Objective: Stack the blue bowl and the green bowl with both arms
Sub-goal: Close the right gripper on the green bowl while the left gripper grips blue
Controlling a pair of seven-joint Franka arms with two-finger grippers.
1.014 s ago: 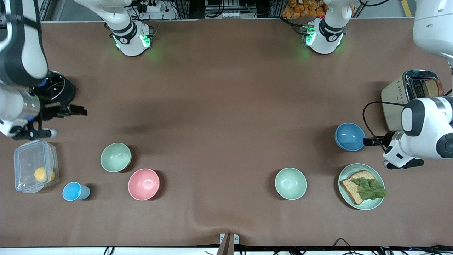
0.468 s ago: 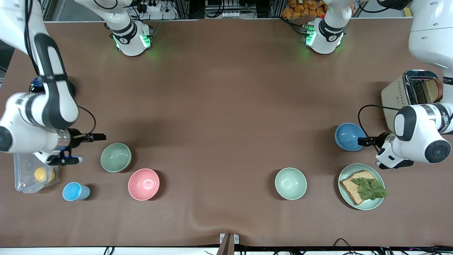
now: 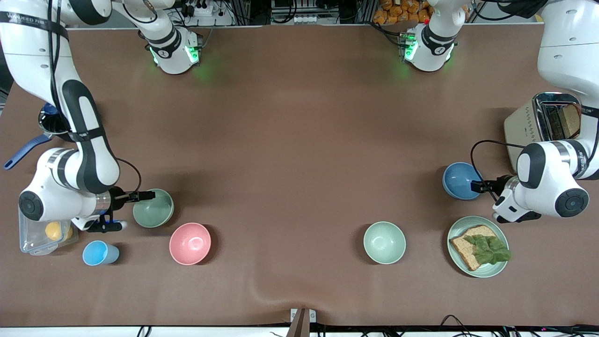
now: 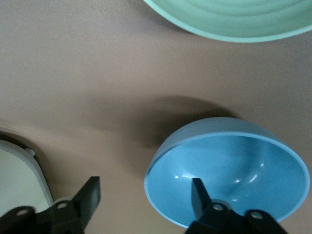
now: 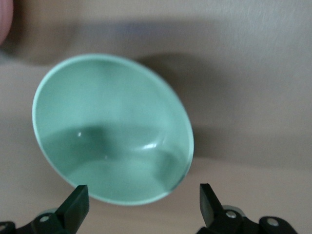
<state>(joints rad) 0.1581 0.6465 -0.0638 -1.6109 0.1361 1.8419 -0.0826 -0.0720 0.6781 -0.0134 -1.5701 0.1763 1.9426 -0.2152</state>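
The blue bowl (image 3: pixel 461 180) stands toward the left arm's end of the table, beside the toaster. My left gripper (image 3: pixel 475 186) is open at its rim. In the left wrist view one finger is over the inside of the blue bowl (image 4: pixel 229 170) and the other is outside it, with the left gripper (image 4: pixel 145 190) straddling the rim. The sage green bowl (image 3: pixel 153 208) stands toward the right arm's end. My right gripper (image 3: pixel 143 195) is open at its edge. In the right wrist view the green bowl (image 5: pixel 112 129) lies just ahead of the right gripper (image 5: pixel 144 195), its rim between the spread fingers.
A pink bowl (image 3: pixel 190 243) sits beside the green bowl, nearer the camera. Also here are a light-blue cup (image 3: pixel 99 253), a clear box (image 3: pixel 35 234), a mint bowl (image 3: pixel 384 242), a plate with bread (image 3: pixel 465 248), a toaster (image 3: pixel 519 126) and a pan (image 3: pixel 49 122).
My right arm swung from beside the pan over to the green bowl's edge. My left gripper crept a little closer onto the blue bowl's rim. No bowl moved.
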